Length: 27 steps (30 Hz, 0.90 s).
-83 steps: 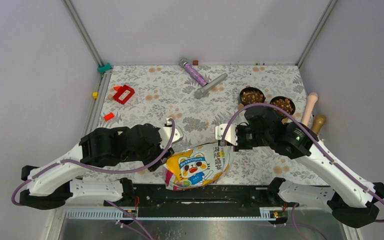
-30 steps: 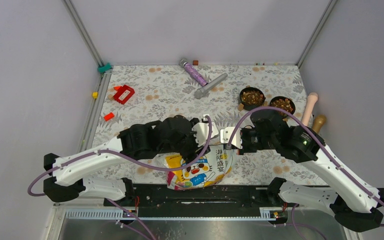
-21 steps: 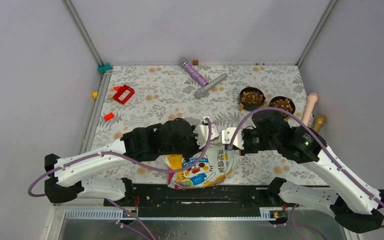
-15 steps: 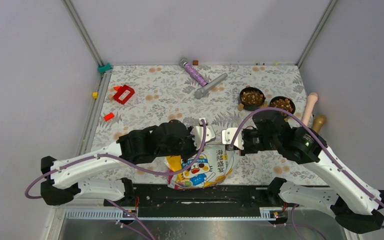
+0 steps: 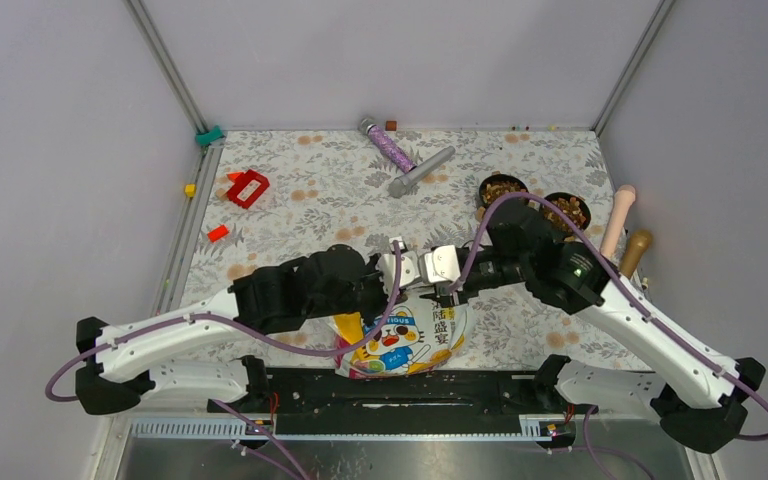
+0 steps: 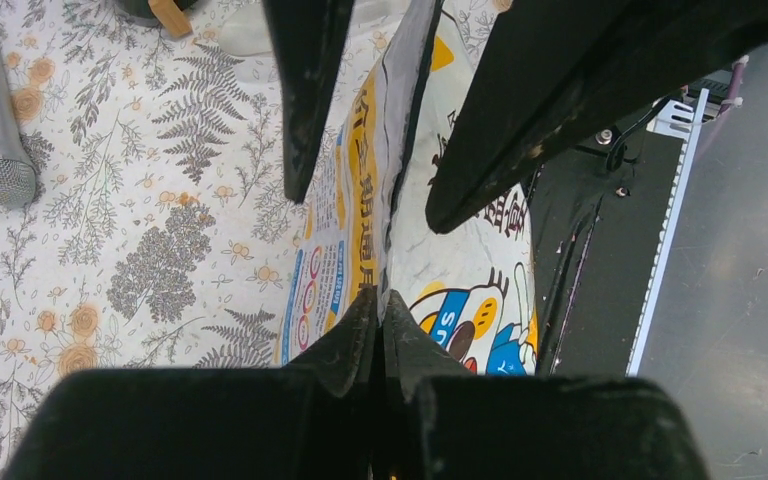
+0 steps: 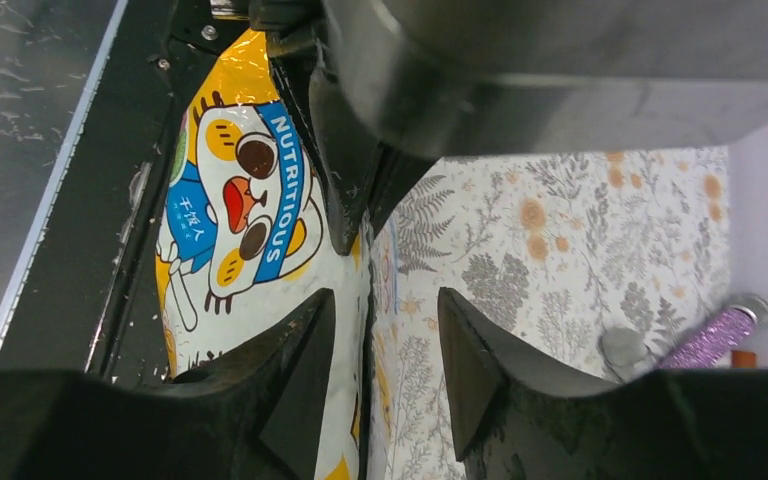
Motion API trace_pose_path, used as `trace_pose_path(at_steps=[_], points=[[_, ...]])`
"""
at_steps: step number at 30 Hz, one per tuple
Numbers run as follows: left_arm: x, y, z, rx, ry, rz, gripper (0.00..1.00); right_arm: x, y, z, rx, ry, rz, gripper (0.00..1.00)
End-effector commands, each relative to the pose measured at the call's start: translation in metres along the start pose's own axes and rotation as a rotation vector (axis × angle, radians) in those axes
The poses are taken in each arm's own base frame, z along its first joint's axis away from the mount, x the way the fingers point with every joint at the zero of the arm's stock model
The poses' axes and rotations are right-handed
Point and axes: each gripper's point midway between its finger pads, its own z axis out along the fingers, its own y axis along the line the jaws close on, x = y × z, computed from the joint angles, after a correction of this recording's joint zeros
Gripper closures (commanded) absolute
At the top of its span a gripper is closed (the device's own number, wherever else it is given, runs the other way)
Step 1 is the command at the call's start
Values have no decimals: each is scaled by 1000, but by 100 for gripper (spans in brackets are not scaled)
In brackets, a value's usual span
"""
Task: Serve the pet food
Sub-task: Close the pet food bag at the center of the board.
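Okay, top view first: the bag sits at the near edge of the desk, cartoon face up, its lower part over the black rail between my 2 arm bases.

On the left wrist camera the left jaws are pressed together on the bag's top edge, pinching that seam flat. That is a firm hold as far as I can judge.

The right jaws are spread. From the right wrist camera I see 1 finger on each side of that same edge, with a gap on both sides. They straddle the bag and grip nothing. I can't tell whether they are about to bite or are letting go.

Now the pet food. There's kibble in the 2 black bowls at the far right of the desk, well apart from the bag. Both look well filled, though the right arm and its cable hide part of the nearer one. I see a few loose pieces around them. Whatever is in the bag is hidden from me.

My read on progress: the serving itself looks done, with 2 bowls loaded. What's left is bag handling, meaning pinching its top edge shut along the seam, then freeing both arms. The grey cylinder and the purple tube at the back are out of the way.
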Motion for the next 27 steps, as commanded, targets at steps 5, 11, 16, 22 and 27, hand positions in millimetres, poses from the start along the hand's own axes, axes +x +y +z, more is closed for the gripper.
trace_pose_path(at_steps=[5,11,16,22,27], points=[[-59,2,-19,-6,-255,-11,100,-13,2,22,-96,-70,20,64],[-69,9,-29,-45,-312,-31,100,5,17,15,-203,75,27,89],[-70,28,-41,-152,-373,-53,100,20,25,8,-250,164,-4,100],[-69,30,-49,-165,-385,-57,100,47,18,-6,-225,351,-2,100],[-64,30,-49,-168,-383,-59,100,56,13,-18,-137,384,-42,78]])
